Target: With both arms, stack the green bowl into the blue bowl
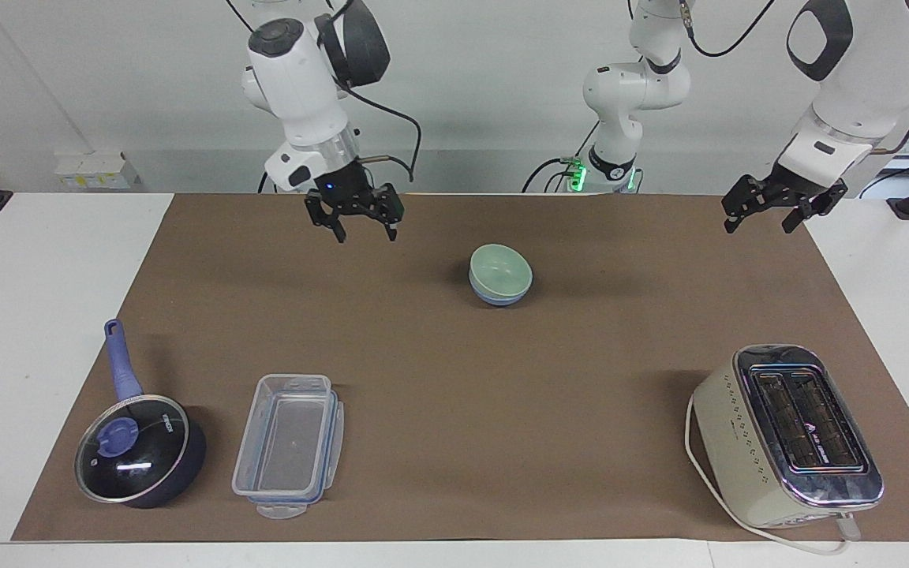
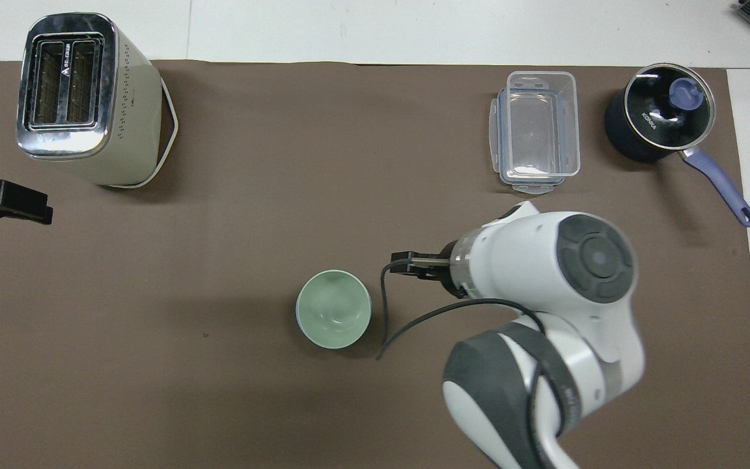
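On the brown mat, the small pale mint-green bowl point(image 1: 501, 270) sits nested in the matte medium-blue bowl point(image 1: 499, 297). Right gripper point(image 1: 363, 222) and waiting left gripper point(image 1: 763, 210) hang wide open, empty. Best to retreat high, well clear of the rims.

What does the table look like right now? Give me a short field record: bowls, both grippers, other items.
green bowl: nested inside the blue bowl, upright
blue bowl: on the brown mat, mid-table, only its lower wall showing under the green one
right gripper: open, empty, raised over bare mat toward the right arm's end, clear of the bowls
left gripper: open, empty, waiting raised over the mat's edge at the left arm's end
toaster: farther from the robots, left arm's end
clear container: farther from the robots, beside the lidded pan
stack status: looks done
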